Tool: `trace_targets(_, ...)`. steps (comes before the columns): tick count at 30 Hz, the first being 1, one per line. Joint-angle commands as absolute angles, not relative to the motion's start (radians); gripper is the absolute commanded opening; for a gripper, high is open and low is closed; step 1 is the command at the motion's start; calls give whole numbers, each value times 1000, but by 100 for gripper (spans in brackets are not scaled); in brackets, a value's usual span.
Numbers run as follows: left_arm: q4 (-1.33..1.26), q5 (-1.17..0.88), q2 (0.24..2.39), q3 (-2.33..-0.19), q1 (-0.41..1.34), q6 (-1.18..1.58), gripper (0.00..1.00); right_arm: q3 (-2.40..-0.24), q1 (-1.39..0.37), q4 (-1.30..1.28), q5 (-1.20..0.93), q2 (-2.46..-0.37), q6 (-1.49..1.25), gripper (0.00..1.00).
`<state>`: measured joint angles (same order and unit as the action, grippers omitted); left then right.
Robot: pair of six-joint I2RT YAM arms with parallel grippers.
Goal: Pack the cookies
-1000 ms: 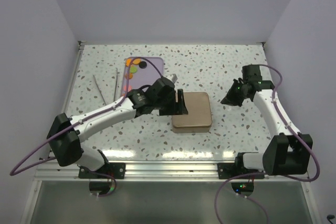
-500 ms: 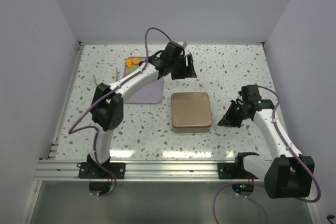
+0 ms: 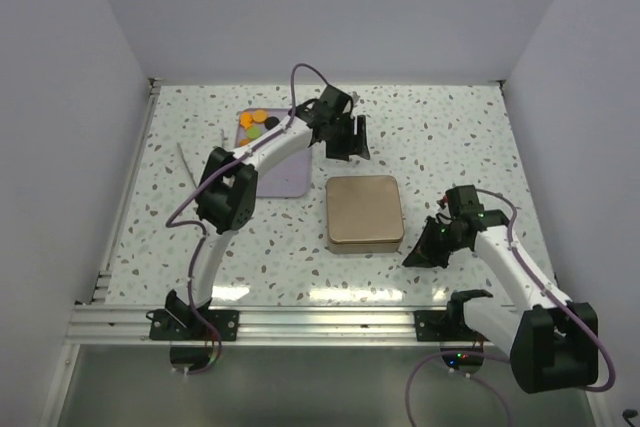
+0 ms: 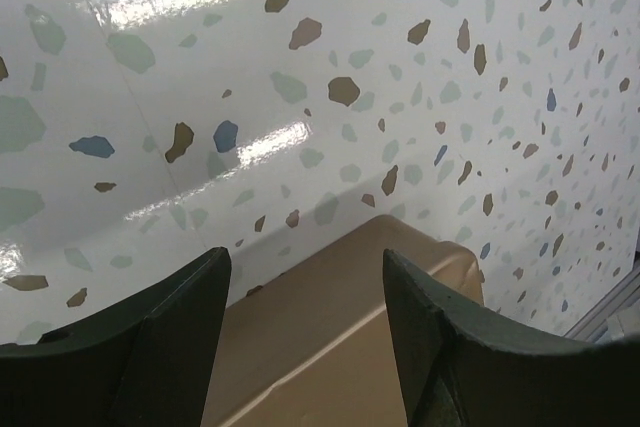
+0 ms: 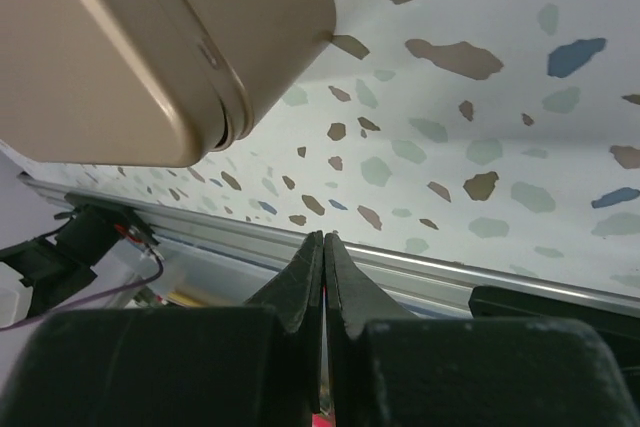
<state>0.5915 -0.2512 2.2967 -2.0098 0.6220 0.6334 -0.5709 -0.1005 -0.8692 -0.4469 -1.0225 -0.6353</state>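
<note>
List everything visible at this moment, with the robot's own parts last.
tin: one, gold-tan, closed, table centre
tray: one, lilac, left of and beyond the tin
cookies: small cluster, mostly orange plus green and black, tray's far-left corner
thin sticks: two, pale, on the table left of the tray
table: one, white with speckles
left gripper: black, jaws open, empty, above the tin's far edge
right gripper: black, jaws shut, empty, by the tin's near-right corner

Cookies point(image 3: 258, 123) too small; tray point(image 3: 285, 179) partly behind arm point(image 3: 264, 153)
</note>
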Motion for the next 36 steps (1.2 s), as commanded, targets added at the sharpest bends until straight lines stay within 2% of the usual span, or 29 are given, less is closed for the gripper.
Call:
trace_targets(1, 609, -287, 2278, -1970, 623, 588, 67, -580, -155, -793, -468, -1049, -689, 0)
trace_targets(13, 649, -184, 2180, -1810, 667, 558, 67, -637, -233, -721, -428, -1155, -727, 0)
trace_targets(22, 664, -138, 2145, -1813, 718, 566, 66, -649, -259, -710, -422, -1157, -745, 0)
trace_targets(29, 687, -58, 2118, -1827, 706, 574, 68, -729, -278, -669, -488, -1108, -758, 0)
trace_targets(36, 669, -18, 2011, -1789, 646, 591, 69, -791, -278, -470, -603, -1142, -847, 0)
